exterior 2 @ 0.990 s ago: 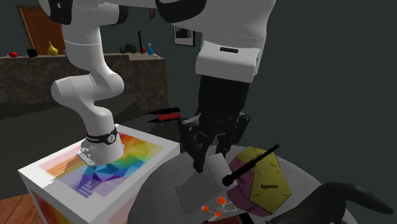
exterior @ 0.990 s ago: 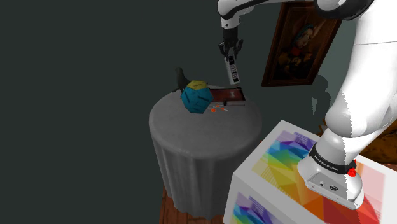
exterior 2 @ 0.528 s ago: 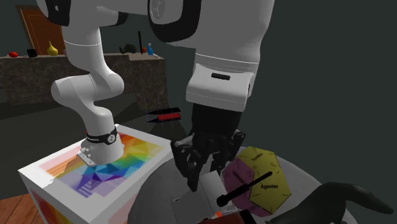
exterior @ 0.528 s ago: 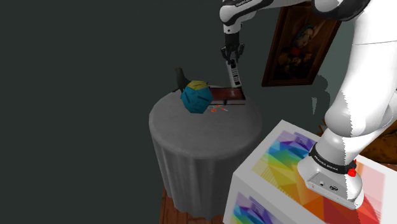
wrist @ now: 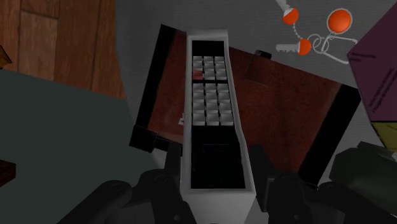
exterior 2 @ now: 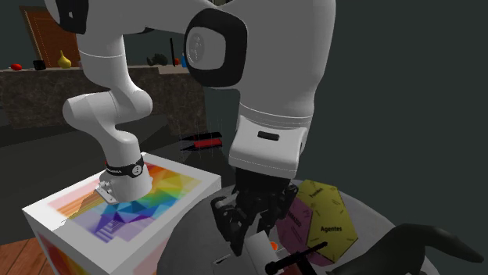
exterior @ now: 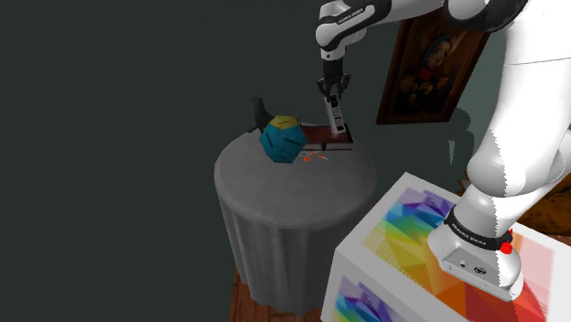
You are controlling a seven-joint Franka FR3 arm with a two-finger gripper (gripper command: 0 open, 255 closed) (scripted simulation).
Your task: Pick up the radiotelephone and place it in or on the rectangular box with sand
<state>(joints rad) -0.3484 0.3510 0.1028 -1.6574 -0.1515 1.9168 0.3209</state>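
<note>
Directly above the dark-red box (wrist: 283,111), the claw (wrist: 216,164) clasps the radiotelephone (wrist: 210,95), orange-tagged keys (wrist: 306,35) and a faceted ball (exterior: 282,139) lying beside.

Home, framed portrait (exterior: 428,66), cloth-draped round table (exterior: 274,197), wooden floor (exterior: 240,291)

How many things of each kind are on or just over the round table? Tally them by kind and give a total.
radiotelephone: 1
rectangular box: 1
polyhedron: 1
bunch of keys: 1
black object behind the polyhedron: 1
total: 5
</note>
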